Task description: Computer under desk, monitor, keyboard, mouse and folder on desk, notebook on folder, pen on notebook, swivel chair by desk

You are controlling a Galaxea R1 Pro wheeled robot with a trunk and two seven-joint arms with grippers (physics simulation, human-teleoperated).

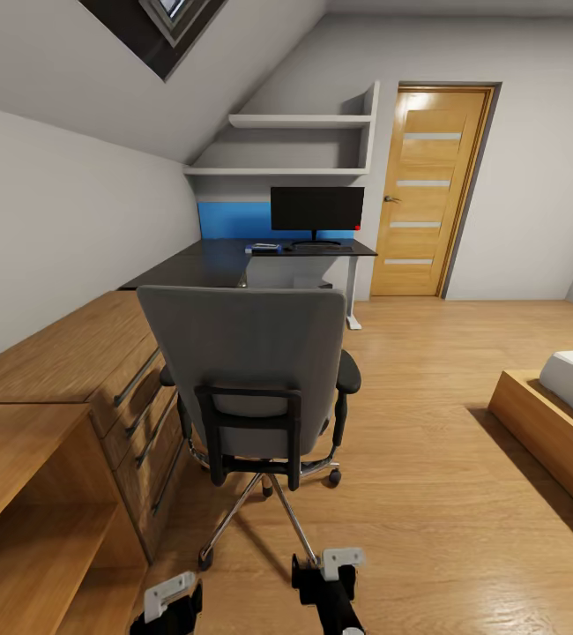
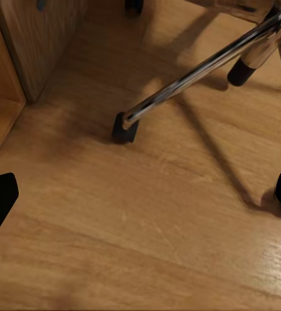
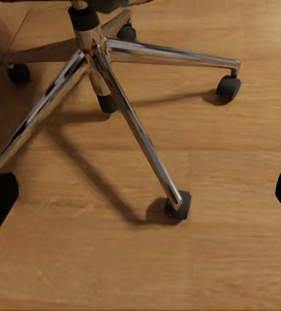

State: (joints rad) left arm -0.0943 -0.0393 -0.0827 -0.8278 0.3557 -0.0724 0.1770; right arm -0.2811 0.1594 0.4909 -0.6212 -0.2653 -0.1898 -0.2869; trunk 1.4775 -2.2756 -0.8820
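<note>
Directly ahead of the robot, the swivel chair (image 1: 256, 370) stands on the wood floor (image 1: 445, 459) with its tall grey back turned toward the camera, facing the desk (image 1: 234, 260) farther off. The head view shows the monitor (image 1: 316, 210) upright on that desk, its wide screen running side to side, with a keyboard (image 1: 322, 249) lying along its foot and a small flat item beside it, too small to name. Low oak drawers (image 1: 137, 388) line the wall beside the chair. Both wrist views add the chrome star base (image 3: 108, 71) and castors up close. The left gripper (image 2: 140, 194) and right gripper (image 3: 140, 194) both hang spread wide over bare floor, holding nothing.
</note>
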